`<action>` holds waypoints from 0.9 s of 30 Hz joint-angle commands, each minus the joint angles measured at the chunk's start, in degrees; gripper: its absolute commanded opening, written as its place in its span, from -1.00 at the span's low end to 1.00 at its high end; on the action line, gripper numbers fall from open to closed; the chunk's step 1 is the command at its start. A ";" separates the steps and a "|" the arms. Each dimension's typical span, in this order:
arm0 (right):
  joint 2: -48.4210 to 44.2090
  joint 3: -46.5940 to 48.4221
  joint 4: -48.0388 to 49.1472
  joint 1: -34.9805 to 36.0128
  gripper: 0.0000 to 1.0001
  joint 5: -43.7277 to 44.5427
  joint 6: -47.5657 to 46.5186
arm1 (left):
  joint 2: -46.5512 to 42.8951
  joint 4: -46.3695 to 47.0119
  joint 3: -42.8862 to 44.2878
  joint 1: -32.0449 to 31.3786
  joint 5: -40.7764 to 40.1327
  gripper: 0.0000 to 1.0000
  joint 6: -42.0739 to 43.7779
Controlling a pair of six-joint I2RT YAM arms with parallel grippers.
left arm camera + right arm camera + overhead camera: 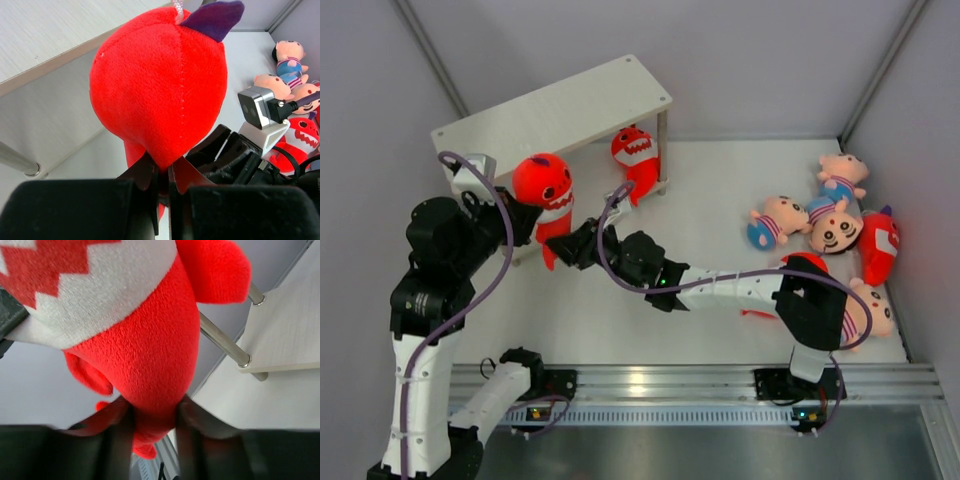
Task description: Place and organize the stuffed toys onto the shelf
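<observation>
Aloft: red plush shark [544, 185], white toothy mouth, just before the white two-tier shelf [550, 105], left end. Left gripper [162, 175] pinches the back of its head; right gripper [152, 422] clamps its tail end. Second shark [635, 152] on lower board. Third shark [880, 245] lies far right among four peach boy dolls [777, 222]; right arm [740, 285] covers part of one.

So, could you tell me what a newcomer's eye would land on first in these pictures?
Most striking is the bright red shark in front of the white shelf, gripped by both the left hand and the right hand. A second red shark sits at the right end of the shelf's lower tier, and a jumble of boy dolls lies at the table's far right.
</observation>
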 commanded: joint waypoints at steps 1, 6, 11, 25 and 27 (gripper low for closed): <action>-1.38 0.20 1.70 -0.17 -0.51 1.23 1.44 | -0.84 4.47 0.77 0.23 -0.98 -1.00 -0.10; -4.01 -0.94 -3.88 -1.31 -1.00 2.81 -1.28 | -3.03 4.38 -3.09 0.32 -4.47 -1.00 1.30; -10.08 -7.85 -16.13 -2.28 -1.00 8.08 -5.93 | -9.34 3.86 -13.90 0.32 -8.20 0.11 9.55; -10.18 -11.59 -28.62 -7.29 -1.00 14.06 -10.50 | -22.90 3.41 -23.93 1.55 -21.81 0.93 24.49; -7.73 -6.06 -30.54 -8.34 -1.00 14.33 -12.53 | -23.60 3.41 -24.90 1.63 -23.73 0.93 25.64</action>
